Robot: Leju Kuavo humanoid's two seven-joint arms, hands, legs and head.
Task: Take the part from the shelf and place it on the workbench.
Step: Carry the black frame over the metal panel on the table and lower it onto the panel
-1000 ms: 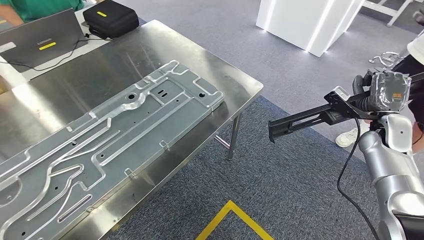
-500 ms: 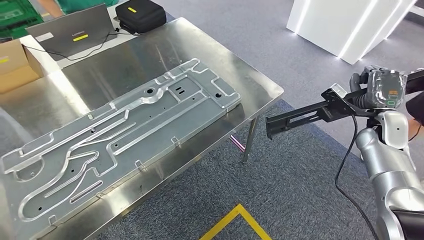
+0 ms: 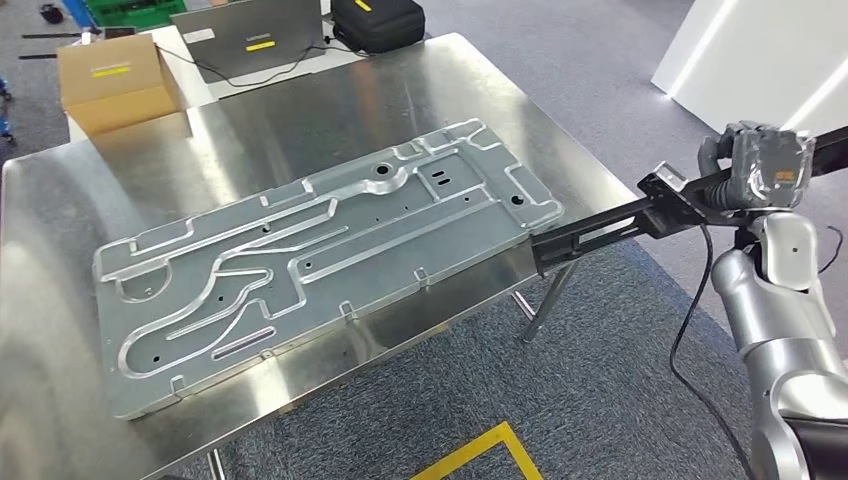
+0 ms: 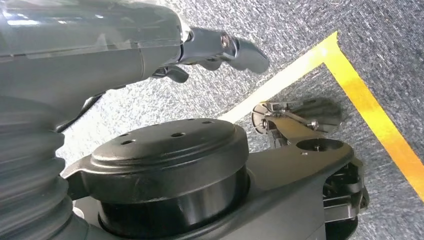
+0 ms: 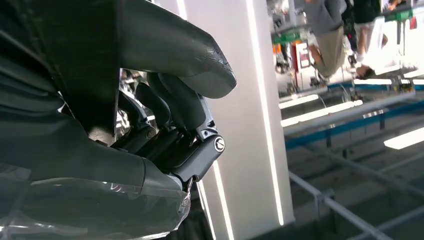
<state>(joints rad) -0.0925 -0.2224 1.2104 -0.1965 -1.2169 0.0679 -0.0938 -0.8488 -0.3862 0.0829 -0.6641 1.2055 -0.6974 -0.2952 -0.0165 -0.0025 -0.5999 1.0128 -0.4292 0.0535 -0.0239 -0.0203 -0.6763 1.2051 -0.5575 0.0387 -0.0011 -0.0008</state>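
My right hand (image 3: pixel 755 175) grips a long black bracket-like part (image 3: pixel 600 232) partway along its length and holds it level in the air. The part's far tip reaches the right edge of the steel workbench (image 3: pixel 400 110), close to a corner of the large stamped metal plate (image 3: pixel 320 250) lying there. In the right wrist view dark fingers (image 5: pixel 170 107) curl tightly around the black part (image 5: pixel 85 60). My left hand (image 4: pixel 150 45) hangs above the carpet with nothing in it, its fingers (image 4: pixel 225 46) stretched out.
A cardboard box (image 3: pixel 118 85), a laptop (image 3: pixel 255 35) and a black case (image 3: pixel 378 22) sit at the bench's far side. A white pillar (image 3: pixel 770 70) stands to the right. Yellow tape (image 3: pixel 480 455) marks the carpet below the bench. People (image 5: pixel 330 30) stand in the distance.
The whole view has swung, so the workbench sits further right. The held part's tip, which was out over the carpet, now meets the bench's right edge.
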